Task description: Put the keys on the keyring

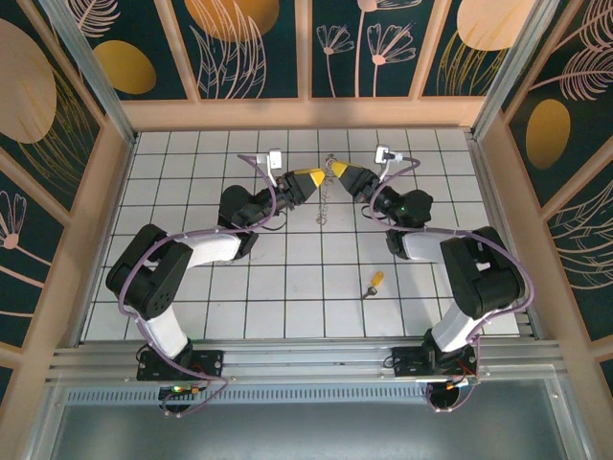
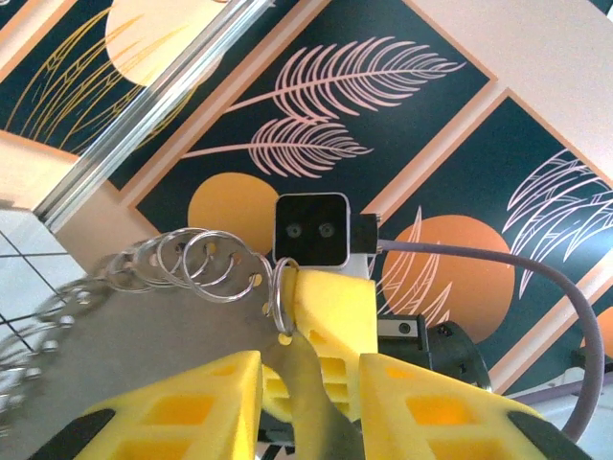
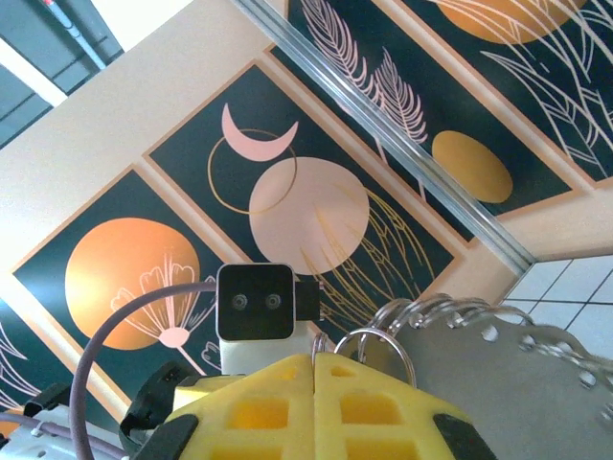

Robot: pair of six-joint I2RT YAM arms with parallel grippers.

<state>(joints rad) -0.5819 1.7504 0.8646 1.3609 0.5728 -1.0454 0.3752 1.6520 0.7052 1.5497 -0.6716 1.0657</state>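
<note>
Up off the tiles (image 1: 287,278), the keyring (image 1: 324,199) hangs between both claws. The right gripper (image 1: 336,170) is pinched tight on one of its small rings. The left gripper (image 1: 314,178), just left of the keyring, has its fingers narrowly apart around a grey strip; I cannot tell whether it grips. The key (image 1: 374,284) lies well nearer the arm bases than the keyring, with bare tiles all round it.

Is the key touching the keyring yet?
Apart. The top view shows the key lying on the table, while the keyring hangs from the right gripper farther back, with bare tiles between them.
</note>
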